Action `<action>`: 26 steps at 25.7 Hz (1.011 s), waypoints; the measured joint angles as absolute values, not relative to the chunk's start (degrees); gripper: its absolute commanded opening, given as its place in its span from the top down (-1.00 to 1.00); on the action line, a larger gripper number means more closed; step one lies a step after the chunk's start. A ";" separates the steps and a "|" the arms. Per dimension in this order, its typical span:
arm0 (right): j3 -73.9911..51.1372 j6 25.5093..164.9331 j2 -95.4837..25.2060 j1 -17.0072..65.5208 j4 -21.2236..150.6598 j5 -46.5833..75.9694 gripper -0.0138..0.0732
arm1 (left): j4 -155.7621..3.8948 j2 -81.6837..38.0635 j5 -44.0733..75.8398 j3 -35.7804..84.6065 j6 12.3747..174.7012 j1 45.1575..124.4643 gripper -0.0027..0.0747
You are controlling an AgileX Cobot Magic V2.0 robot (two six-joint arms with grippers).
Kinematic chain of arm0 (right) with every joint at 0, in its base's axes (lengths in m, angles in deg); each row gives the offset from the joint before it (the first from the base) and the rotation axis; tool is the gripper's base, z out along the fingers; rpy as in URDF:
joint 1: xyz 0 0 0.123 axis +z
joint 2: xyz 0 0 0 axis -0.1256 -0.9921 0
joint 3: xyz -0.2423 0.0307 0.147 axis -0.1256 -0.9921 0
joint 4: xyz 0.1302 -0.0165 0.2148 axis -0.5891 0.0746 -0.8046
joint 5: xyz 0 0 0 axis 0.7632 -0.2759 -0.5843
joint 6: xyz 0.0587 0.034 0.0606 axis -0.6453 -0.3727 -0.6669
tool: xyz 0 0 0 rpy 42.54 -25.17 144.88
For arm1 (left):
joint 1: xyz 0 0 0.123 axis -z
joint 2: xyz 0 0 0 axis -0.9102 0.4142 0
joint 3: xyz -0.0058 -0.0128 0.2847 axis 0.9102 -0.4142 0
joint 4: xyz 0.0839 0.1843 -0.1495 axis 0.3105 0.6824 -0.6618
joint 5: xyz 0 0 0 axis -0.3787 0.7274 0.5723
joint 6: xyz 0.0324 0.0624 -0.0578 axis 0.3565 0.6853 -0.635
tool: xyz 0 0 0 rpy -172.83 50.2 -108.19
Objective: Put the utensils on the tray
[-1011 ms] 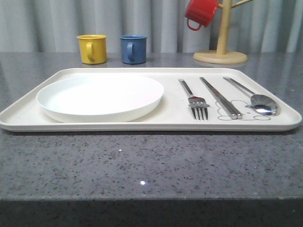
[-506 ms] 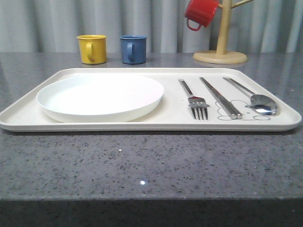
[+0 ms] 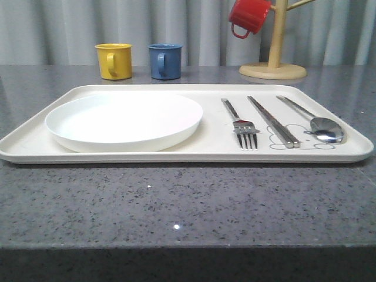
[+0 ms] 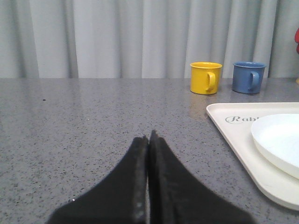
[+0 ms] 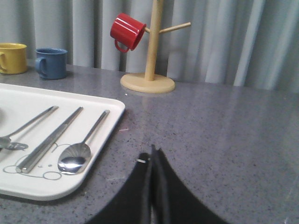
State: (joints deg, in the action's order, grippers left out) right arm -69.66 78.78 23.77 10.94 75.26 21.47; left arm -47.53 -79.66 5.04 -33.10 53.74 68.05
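All three pieces of slim, shiny silver cutlery lie on the large cream rectangular tray with rounded corners [image 3: 194,154]: the four-tined fork [image 3: 241,124], the pair of flat straight chopsticks [image 3: 274,120] and the oval-bowled spoon [image 3: 312,119], side by side on the tray's right half, handles pointing away from the robot. The fork sits nearest the white round plate [image 3: 124,120] but apart from it; the chopsticks lie between fork and spoon, their near ends over the grey rabbit drawing. By the look of it the placing is done, and this is the closing step: nothing calls for another grasp, only for the arms to rest clear of the tray.

And that is how they sit. The left gripper [image 4: 148,140] is low over the grey speckled stone table [image 3: 176,205], off the tray's left edge, its black fingers pressed together with nothing between them. The right gripper [image 5: 153,154] mirrors it just off the tray's right edge, beside the spoon, fingers likewise clenched and empty, though a small pale speck near the tip is too small to make out. Both point forward, level with the table.

Behind the tray stand a yellow enamel mug [image 3: 114,60] and a blue enamel mug [image 3: 165,60], and a red mug [image 3: 249,16] hangs on a pale wooden mug tree [image 3: 274,64].
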 measured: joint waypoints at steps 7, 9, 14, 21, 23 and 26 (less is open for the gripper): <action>-73.25 78.78 23.77 10.79 75.26 25.10 0.84 | -47.53 -79.66 5.00 -33.10 53.74 68.05 0.98; -73.28 78.78 23.77 10.79 75.26 25.25 0.84 | -47.53 -79.66 5.00 -33.10 53.74 68.05 0.98; -73.28 78.78 23.77 10.79 75.26 25.55 0.84 | -47.53 -79.66 5.00 -33.10 53.74 68.05 0.98; -73.28 78.87 23.77 10.79 75.26 25.60 0.84 | -47.53 -79.66 5.00 -33.10 53.74 68.05 0.98; -73.28 78.87 23.77 10.79 75.26 25.68 0.84 | -47.53 -79.66 5.00 -33.10 53.74 68.05 0.98; -73.28 78.87 23.77 10.79 75.26 25.73 0.84 | -47.53 -79.66 5.00 -33.10 53.74 68.05 0.98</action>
State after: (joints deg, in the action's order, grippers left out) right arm -73.28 78.87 23.77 10.79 75.26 25.73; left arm -47.53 -79.66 5.00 -33.10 53.74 68.05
